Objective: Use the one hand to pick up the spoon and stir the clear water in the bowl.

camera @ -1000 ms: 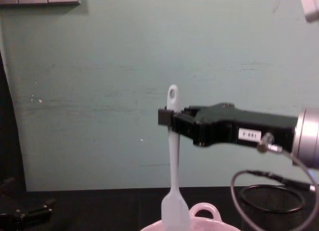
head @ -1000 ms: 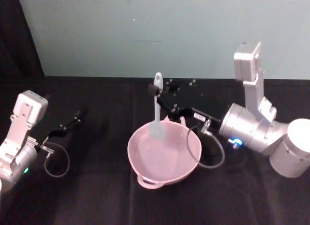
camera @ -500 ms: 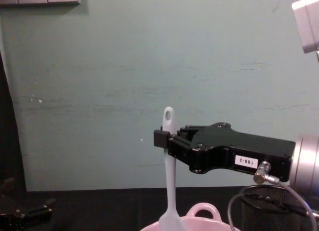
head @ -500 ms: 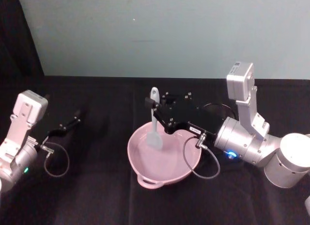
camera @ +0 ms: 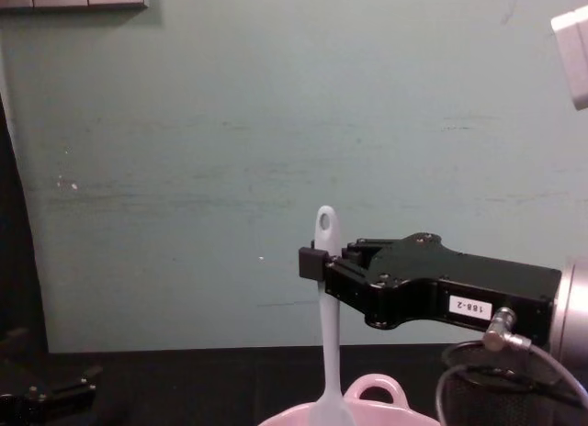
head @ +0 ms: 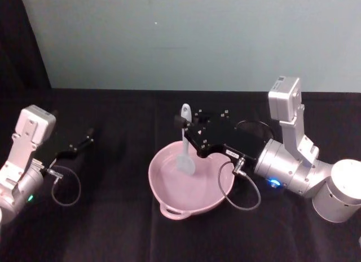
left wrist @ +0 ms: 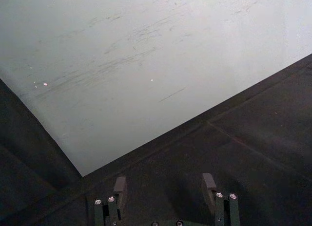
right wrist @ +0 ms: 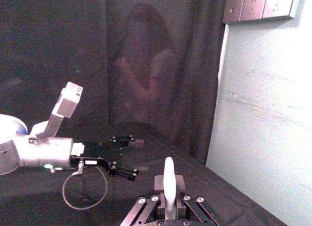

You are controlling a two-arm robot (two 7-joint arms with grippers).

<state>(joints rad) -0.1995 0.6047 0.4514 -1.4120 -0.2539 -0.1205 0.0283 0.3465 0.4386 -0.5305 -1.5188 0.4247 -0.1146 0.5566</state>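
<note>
Now the right hand point(camera: 313, 262) has its jaws pinching the light, stiff spoon point(camera: 328, 353) high on its handle; its blade seems to dip into the bowl point(head: 192, 191). The left gripper point(head: 87, 139) rests far left, jaws spread.

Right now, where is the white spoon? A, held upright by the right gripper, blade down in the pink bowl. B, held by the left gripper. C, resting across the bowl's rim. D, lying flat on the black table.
A: the right gripper has its jaws shut on the spoon handle, blade down inside the bowl.
</note>
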